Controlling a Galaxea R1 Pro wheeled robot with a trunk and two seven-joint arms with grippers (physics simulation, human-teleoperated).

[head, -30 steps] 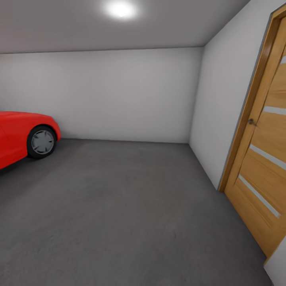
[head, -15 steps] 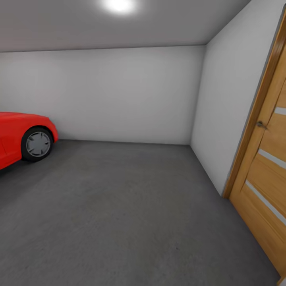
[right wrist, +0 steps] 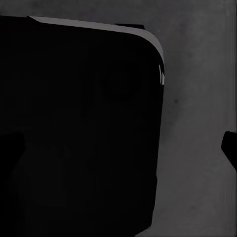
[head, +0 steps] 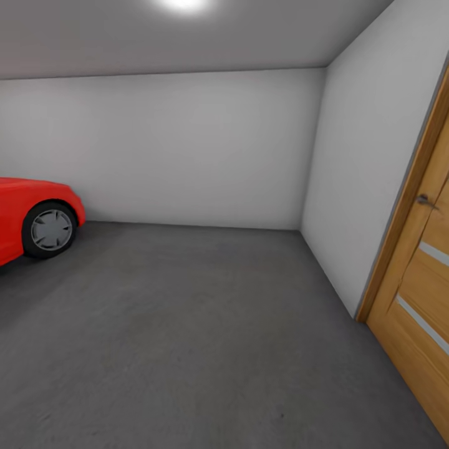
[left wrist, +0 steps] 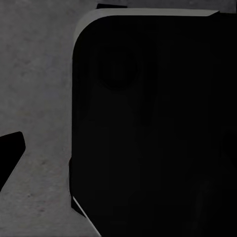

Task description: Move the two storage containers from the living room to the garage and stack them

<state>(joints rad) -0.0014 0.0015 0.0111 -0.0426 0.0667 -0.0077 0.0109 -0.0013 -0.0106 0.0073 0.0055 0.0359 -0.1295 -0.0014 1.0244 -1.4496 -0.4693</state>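
Note:
I am in the garage, with its dark grey concrete floor [head: 187, 324] spreading ahead to plain grey-white walls [head: 187, 149]. The two storage containers are out of view. In the left wrist view my left gripper [left wrist: 118, 153] hangs over the concrete; one black fingertip [left wrist: 10, 153] sits at the frame's edge, and nothing is between the fingers. My right gripper [right wrist: 118, 148] looks the same, with a fingertip [right wrist: 230, 148] at the opposite edge and nothing held. A broad dark body of the robot [left wrist: 158, 123] [right wrist: 79, 128] lies under both grippers.
A red coupe car [head: 31, 215] stands at the left, its front wheel [head: 50, 229] on the concrete. A wood door with glass strips [head: 424, 299] lines the right wall. A round ceiling light [head: 184, 5] glows overhead.
The whole head view has shifted: the car sits further left and the door further right and nearer, so the camera has moved into the garage. Nothing in the room itself moved.

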